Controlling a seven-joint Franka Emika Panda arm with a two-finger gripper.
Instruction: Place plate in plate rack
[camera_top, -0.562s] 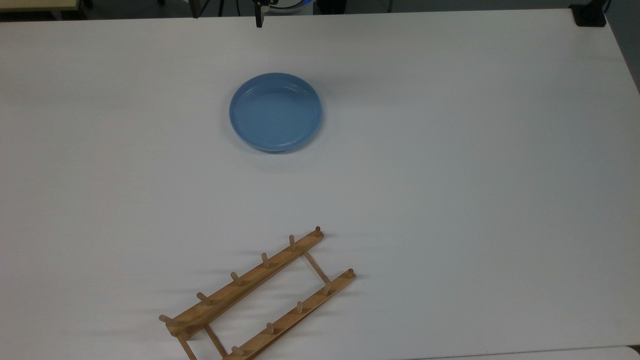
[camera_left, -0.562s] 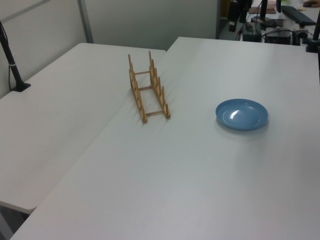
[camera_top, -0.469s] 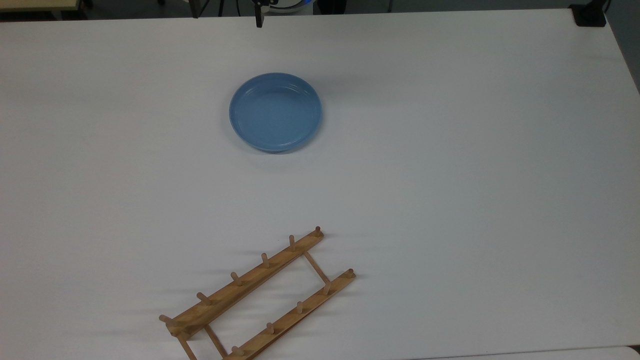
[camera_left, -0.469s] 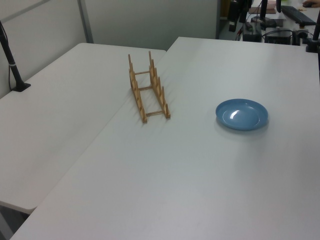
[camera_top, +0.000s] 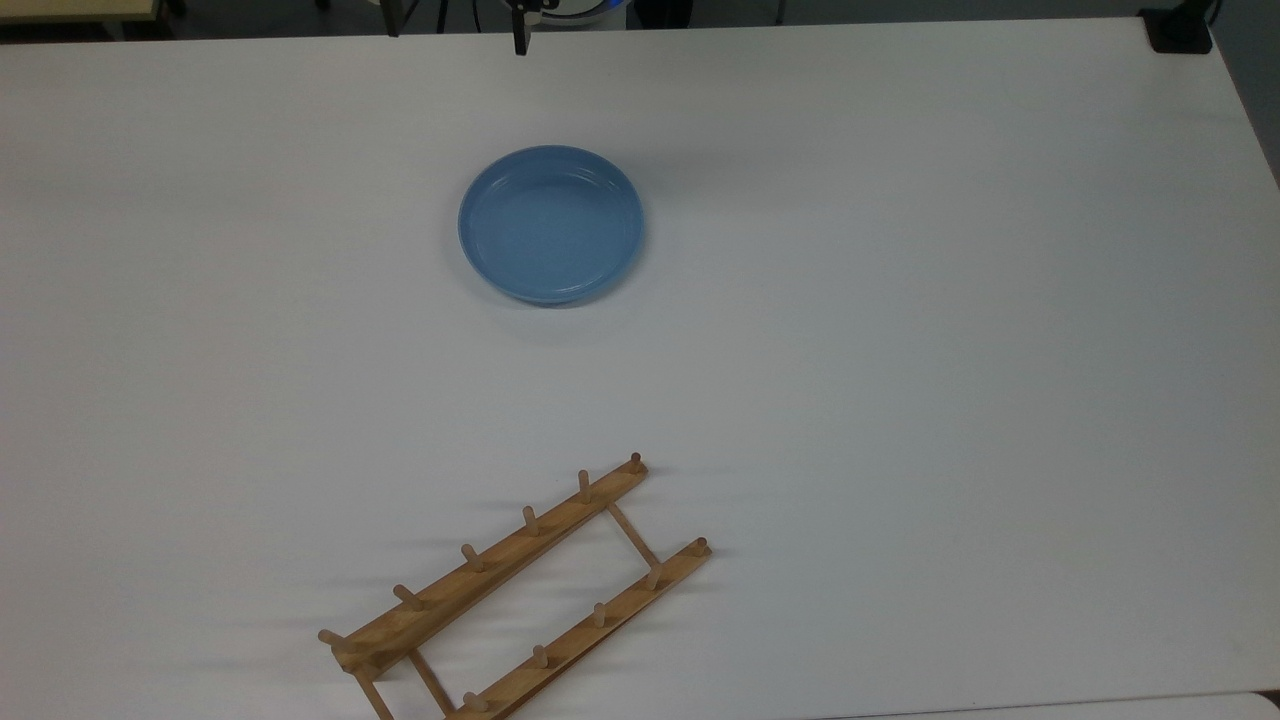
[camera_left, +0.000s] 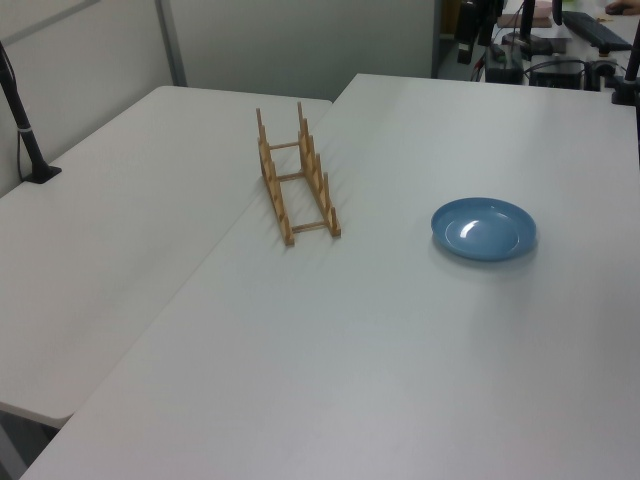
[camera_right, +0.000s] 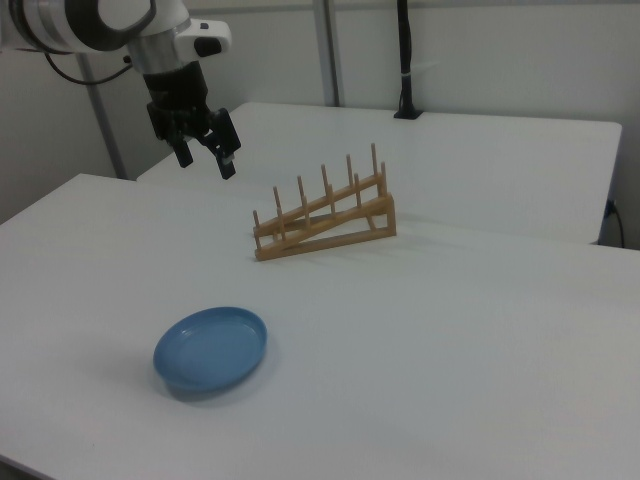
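Nothing is done yet: the plate (camera_top: 551, 224) lies flat on the tabletop (camera_top: 900, 350), well apart from the rack (camera_top: 515, 590). My tool (camera_right: 203, 158) hangs spread and empty.

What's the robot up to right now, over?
Gripper open, raised above the table, holding nothing. Plate flat on the table, apart from the plate rack. Nothing between them.
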